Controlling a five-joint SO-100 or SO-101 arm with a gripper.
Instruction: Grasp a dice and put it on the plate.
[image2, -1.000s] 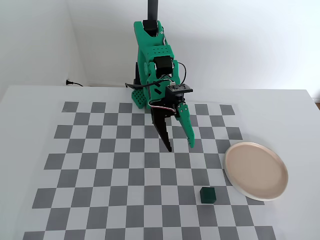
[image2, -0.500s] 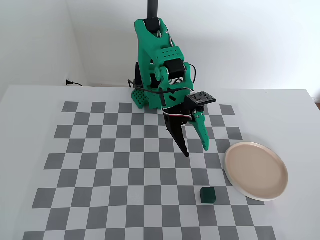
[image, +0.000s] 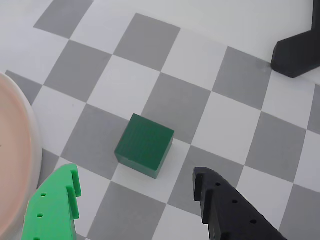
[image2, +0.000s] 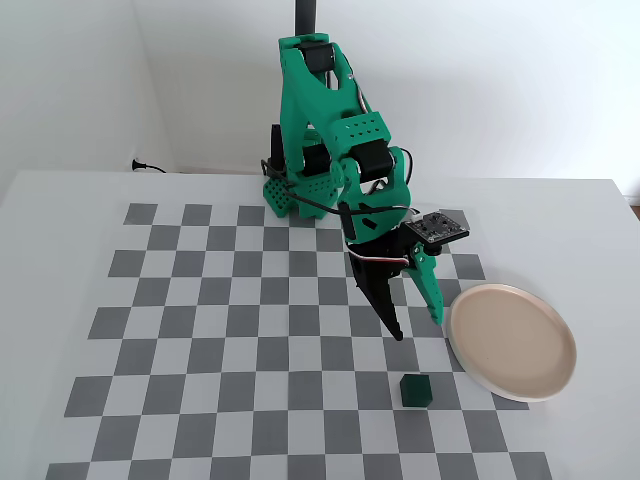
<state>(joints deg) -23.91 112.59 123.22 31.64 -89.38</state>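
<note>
Fixed view, arm: the green arm (image2: 335, 140) leans forward from its base at the back of the checkerboard mat (image2: 200, 330)
Fixed view, gripper: the gripper (image2: 416, 329) points down above the mat, jaws parted with nothing between them, one finger black and one green
Fixed view, dice: the dice (image2: 415, 390) sits on the mat in front of the gripper, apart from it, near the plate's left edge
Fixed view, plate: the plate (image2: 512, 342) lies at the right of the mat, nothing on it
Wrist view, dice: the dice (image: 145, 145) lies nearly in line with the squares, straddling a grey and a white one
Wrist view, gripper: the gripper (image: 135, 182) has its tips at the bottom edge, spread wide and clear of the dice
Wrist view, plate: only a slice of the plate (image: 15, 165) shows at the left edge, beside the green finger
Wrist view, extra: a black angled shape (image: 297, 52) sits at the upper right; what it is I cannot tell
</note>
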